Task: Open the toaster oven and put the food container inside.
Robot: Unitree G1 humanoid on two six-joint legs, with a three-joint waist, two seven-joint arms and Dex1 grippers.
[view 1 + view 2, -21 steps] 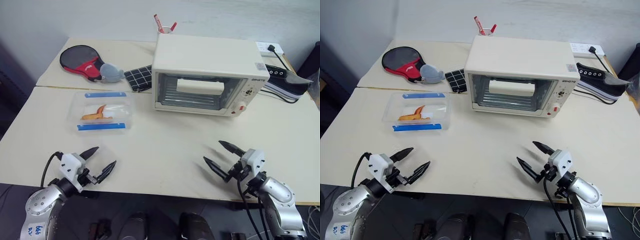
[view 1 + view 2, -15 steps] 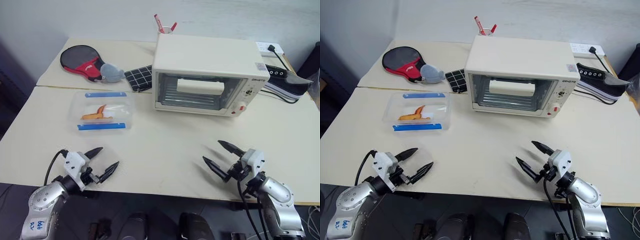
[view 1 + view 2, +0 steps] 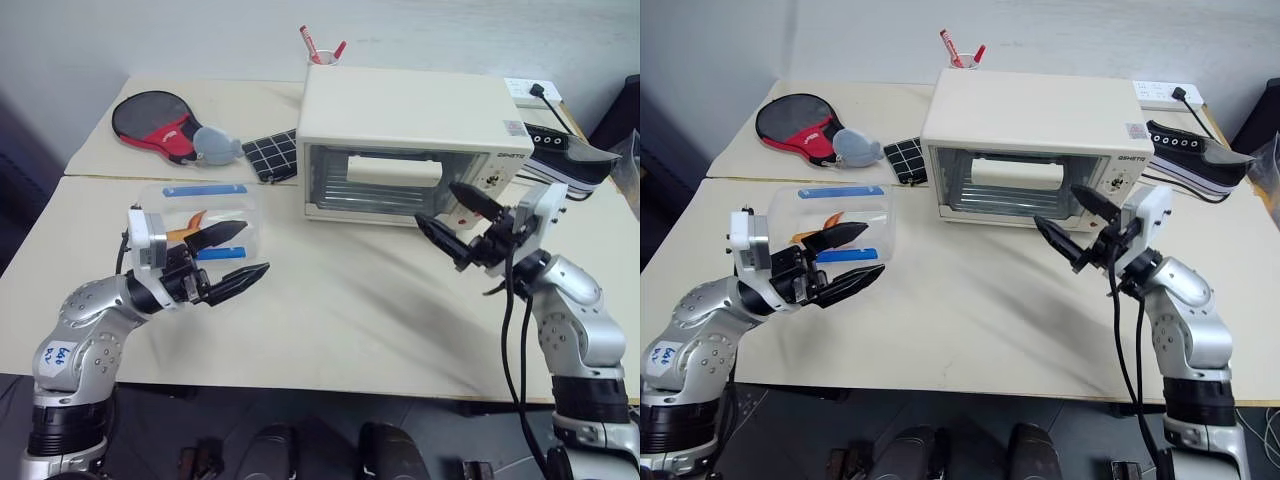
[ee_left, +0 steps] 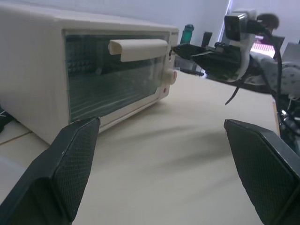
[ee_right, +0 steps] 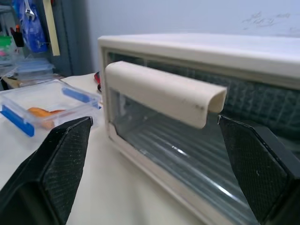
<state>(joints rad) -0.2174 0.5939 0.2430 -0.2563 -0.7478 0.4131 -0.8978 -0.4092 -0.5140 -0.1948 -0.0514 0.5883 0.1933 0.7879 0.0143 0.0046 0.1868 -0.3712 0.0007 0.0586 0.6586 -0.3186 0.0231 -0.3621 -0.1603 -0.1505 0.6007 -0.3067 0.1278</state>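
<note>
My left end effector (image 3: 228, 258) and right end effector (image 3: 455, 222) both spread wide, empty, above the table (image 3: 340, 310), cream-white boxy toaster oven (image 3: 410, 145) door closed, flat clear plastic food container (image 3: 205, 200) beside it

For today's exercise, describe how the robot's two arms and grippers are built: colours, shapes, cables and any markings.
Both arms are rounded silver-grey metal segments with black joints. Each ends in a white boxy wrist block carrying two black, pointed fingers with textured inner pads: left gripper, right gripper. Black cables loop along both forearms. The left arm bears a white sticker with blue handwriting.
</note>
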